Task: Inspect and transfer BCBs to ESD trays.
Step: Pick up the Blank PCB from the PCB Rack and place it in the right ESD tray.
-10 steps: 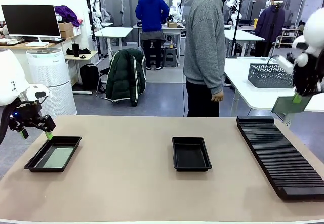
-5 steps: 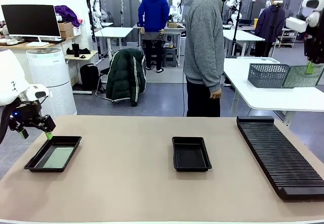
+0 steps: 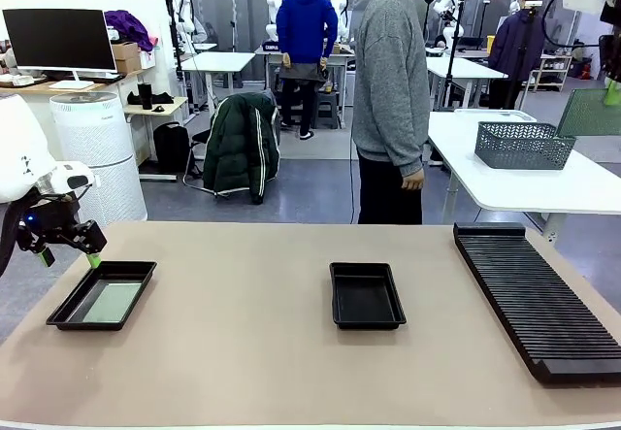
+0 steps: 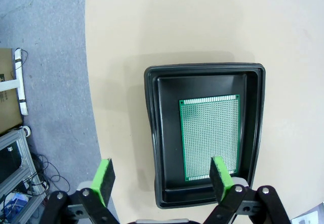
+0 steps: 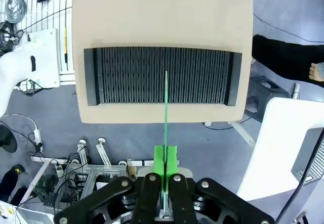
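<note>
A green BCB (image 4: 210,135) lies flat in the left black ESD tray (image 4: 152,133). My left gripper (image 4: 162,181) hovers open over that tray, its green pads (image 4: 104,181) spread wide with nothing between them. From the front, this gripper (image 3: 73,246) hangs by the far left corner of the tray (image 3: 58,318). A second ESD tray (image 3: 367,325) sits empty at mid-table. My right gripper (image 5: 165,163) is shut on another BCB (image 5: 165,107), seen edge-on high above the rack. From the front, that board (image 3: 587,113) hangs at the top right under the gripper (image 3: 612,93).
A long black slotted rack (image 3: 539,294) runs along the table's right side. A person in a grey sweater (image 3: 391,90) stands at the far edge. A grey mesh basket (image 3: 519,144) rests on the white table behind. Bare tabletop separates the trays.
My right arm has lifted the BCB up and to the right, from just above the rack's far end to high at the picture's edge. The left arm has stayed still.
</note>
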